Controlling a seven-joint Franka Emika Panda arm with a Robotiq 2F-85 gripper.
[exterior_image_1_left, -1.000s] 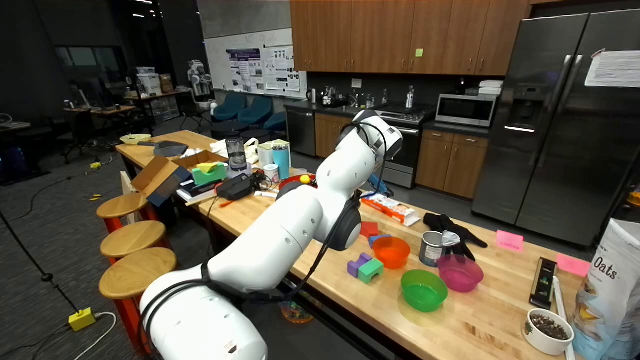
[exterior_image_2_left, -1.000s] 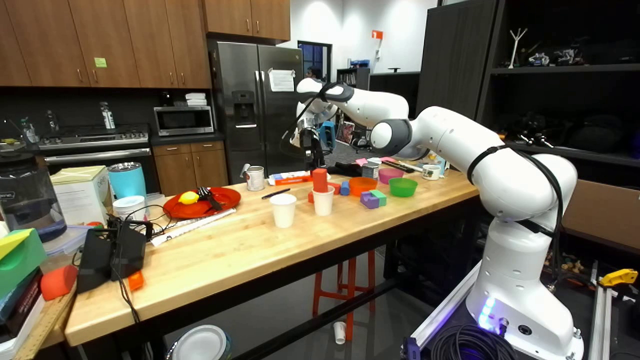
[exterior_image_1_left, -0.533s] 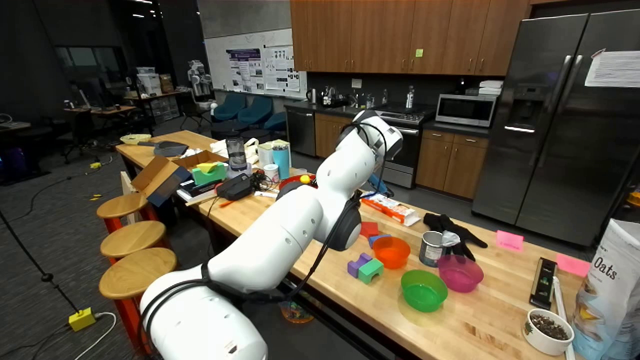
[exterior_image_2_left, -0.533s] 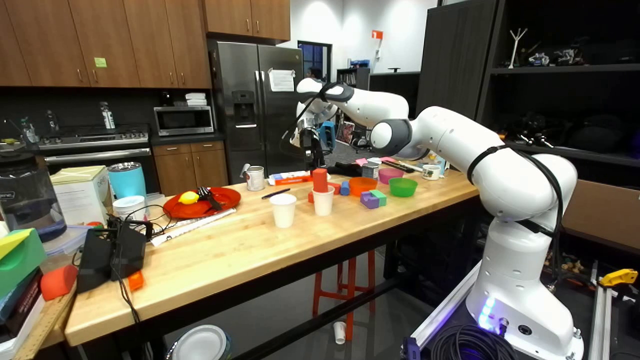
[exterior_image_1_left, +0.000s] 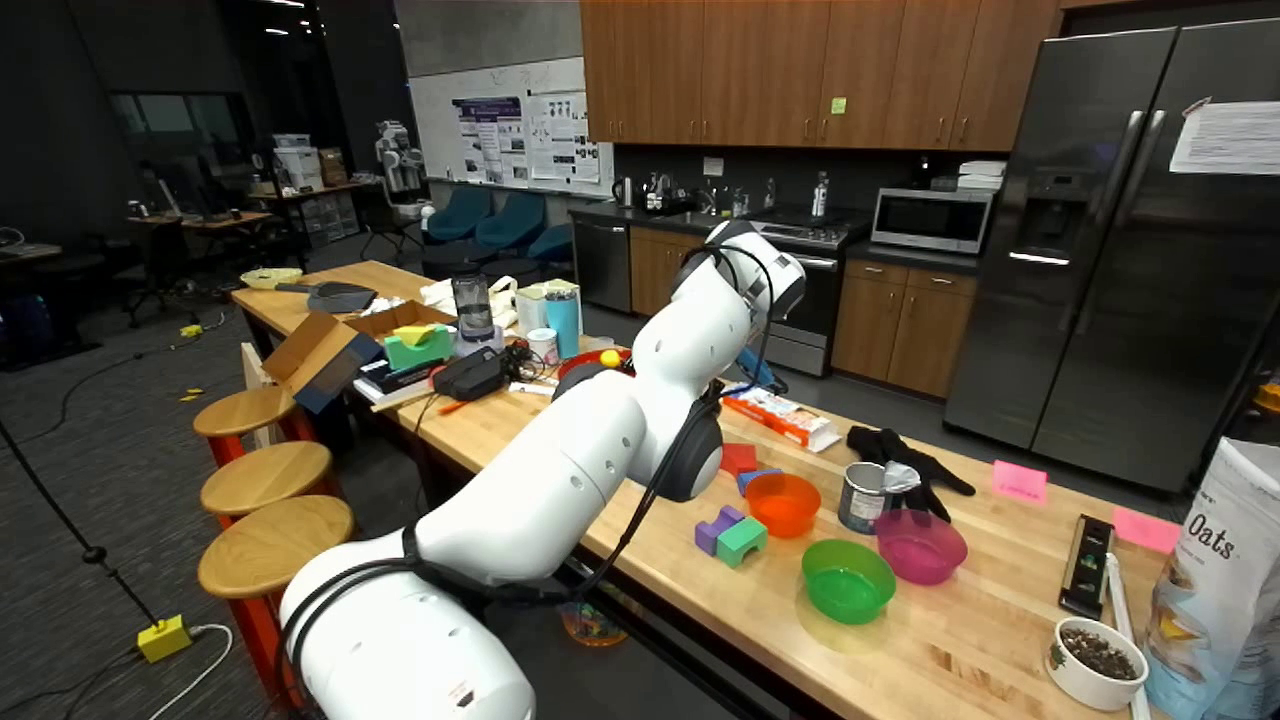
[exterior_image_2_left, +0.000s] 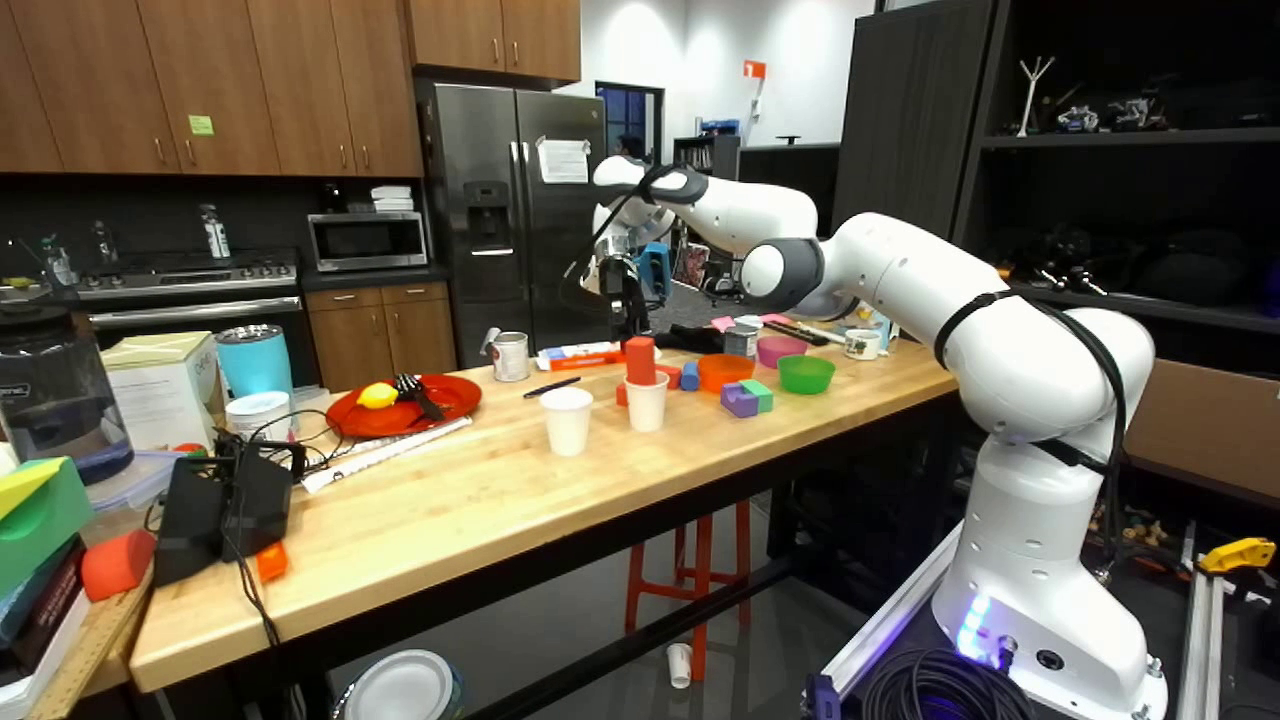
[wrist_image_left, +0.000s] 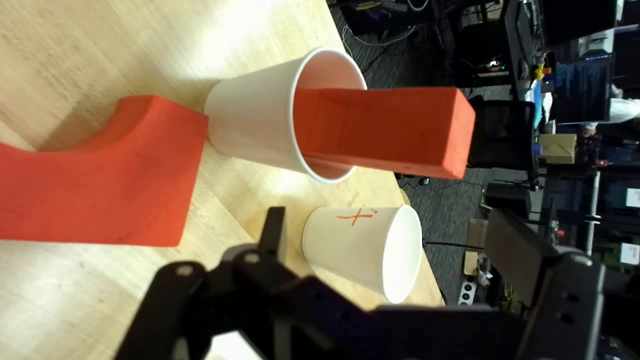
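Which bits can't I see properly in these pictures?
Tall red block: the white cup hides its lower end in the wrist view.
Curved red block: cut off by the wrist view's left edge.
That cup: hidden behind the robot's arm in an exterior view.
Fridge paper: its writing is too small in both exterior views.

Wood cabinets (exterior_image_1_left: 760, 70) above dark backsplash (exterior_image_1_left: 860, 175); steel fridge (exterior_image_1_left: 1120, 280); grey carpet (exterior_image_1_left: 110, 450).
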